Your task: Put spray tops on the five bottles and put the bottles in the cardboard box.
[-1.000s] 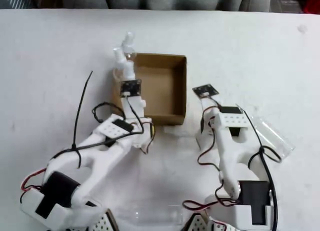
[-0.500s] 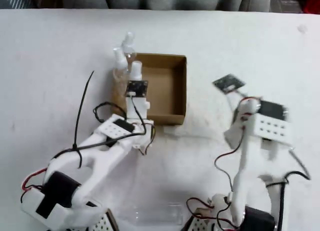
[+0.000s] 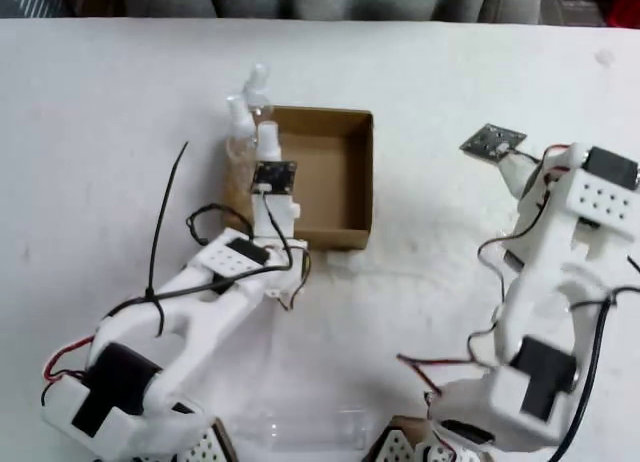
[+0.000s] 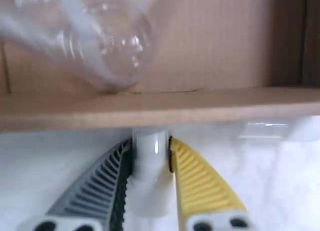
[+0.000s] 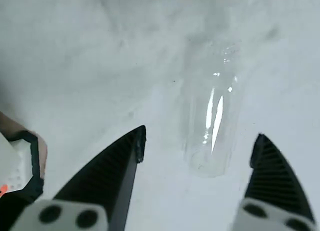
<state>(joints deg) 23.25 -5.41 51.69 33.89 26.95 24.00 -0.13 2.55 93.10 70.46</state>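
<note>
My left gripper (image 4: 150,158) is shut on a white spray top (image 4: 149,163), right at the near wall of the cardboard box (image 4: 150,111). A clear bottle (image 4: 112,51) shows blurred over the box floor beyond that wall. From above, the left arm (image 3: 225,272) reaches the box (image 3: 325,172) at its left side, with a white spray top (image 3: 268,137) standing past its wrist. Two topped bottles (image 3: 245,107) stand at the box's far left corner. My right gripper (image 5: 195,141) is open above a clear bottle (image 5: 212,126) that lies on the table without a top.
The right arm (image 3: 555,232) stands at the table's right side, well away from the box. A clear plastic piece (image 3: 300,427) lies at the front edge between the two arm bases. A black cable tie (image 3: 160,222) sticks up from the left arm.
The right arm has swung from beside the box out to the right side of the table. The left gripper has shifted the spray top slightly right, just outside the box's near wall.
</note>
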